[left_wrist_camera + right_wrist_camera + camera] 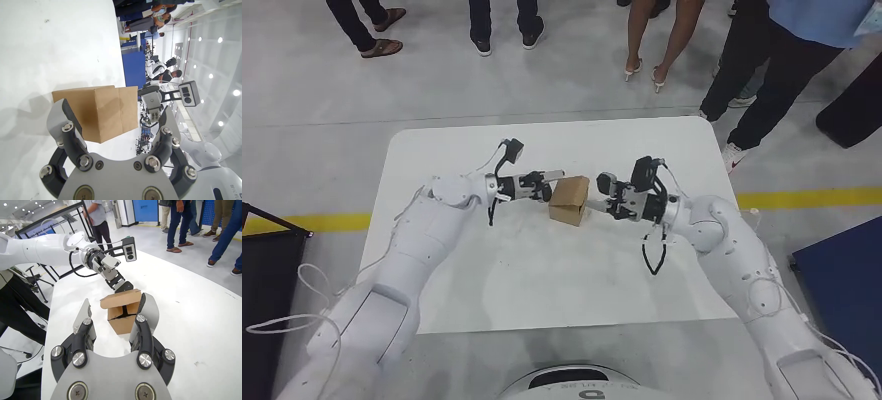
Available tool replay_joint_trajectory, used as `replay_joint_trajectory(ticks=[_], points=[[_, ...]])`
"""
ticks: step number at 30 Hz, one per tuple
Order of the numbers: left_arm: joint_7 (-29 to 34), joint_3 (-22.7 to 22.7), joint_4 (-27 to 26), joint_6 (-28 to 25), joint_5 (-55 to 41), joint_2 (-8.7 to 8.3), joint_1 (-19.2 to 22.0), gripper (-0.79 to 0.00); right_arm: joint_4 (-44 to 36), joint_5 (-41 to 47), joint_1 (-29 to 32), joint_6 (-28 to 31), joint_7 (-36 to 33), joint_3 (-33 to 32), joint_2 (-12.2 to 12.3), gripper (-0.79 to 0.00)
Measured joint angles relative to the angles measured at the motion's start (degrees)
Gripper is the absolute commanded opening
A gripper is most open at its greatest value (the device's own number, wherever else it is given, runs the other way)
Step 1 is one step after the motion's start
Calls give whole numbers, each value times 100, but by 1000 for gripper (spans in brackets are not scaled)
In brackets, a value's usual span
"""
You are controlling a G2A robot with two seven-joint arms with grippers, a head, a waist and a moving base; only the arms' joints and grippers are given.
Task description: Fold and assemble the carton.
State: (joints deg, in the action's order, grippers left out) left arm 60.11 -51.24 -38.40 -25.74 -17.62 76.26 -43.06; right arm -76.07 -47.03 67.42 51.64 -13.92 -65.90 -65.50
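Observation:
A small brown carton (pixel 569 199) lies on its side in the middle of the white table (pixel 542 280). The left gripper (pixel 545 186) stands open at the carton's left side; in the left wrist view one finger (pixel 65 113) overlaps the partly open brown carton (pixel 107 111). The right gripper (pixel 599 198) is open at the opposite side. In the right wrist view the carton (pixel 122 321) sits between the right gripper's (pixel 115 306) fingers, near one finger (pixel 146 306). The end facing it is loosely folded, with one flap (pixel 121 298) raised. The left gripper (pixel 123 286) meets the carton's left side.
Several people stand on the floor beyond the table's far edge (pixel 552 125). A black frame (pixel 267 225) stands off the left side and a blue panel (pixel 842 290) off the right. Bare table surface lies around the carton.

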Motion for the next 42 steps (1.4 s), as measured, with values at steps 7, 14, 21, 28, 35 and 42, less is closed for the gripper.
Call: replay_joint_trajectory(ticks=[7, 14, 21, 28, 35, 42], points=[[46, -14, -52, 4, -59, 15, -42, 0, -153, -58, -57, -349, -246, 288, -47, -280], [40, -29, -106, -20, -51, 19, -99, 0, -144, -100, -185, -557, -332, 531, -98, -274], [-12, -47, -187, 1, 14, 12, -153, 0, 7, 96, -334, -895, -413, 729, -168, -299], [-76, -70, -316, 48, 99, -3, -214, 0, 118, 423, -383, -1066, -500, 770, -196, -425], [-128, -120, -463, 89, 178, -30, -283, 0, 229, 815, -395, -1367, -659, 721, -208, -785], [-139, -220, -591, 124, 230, -82, -351, 0, 276, 1341, -400, -1634, -1000, 671, -214, -785]])
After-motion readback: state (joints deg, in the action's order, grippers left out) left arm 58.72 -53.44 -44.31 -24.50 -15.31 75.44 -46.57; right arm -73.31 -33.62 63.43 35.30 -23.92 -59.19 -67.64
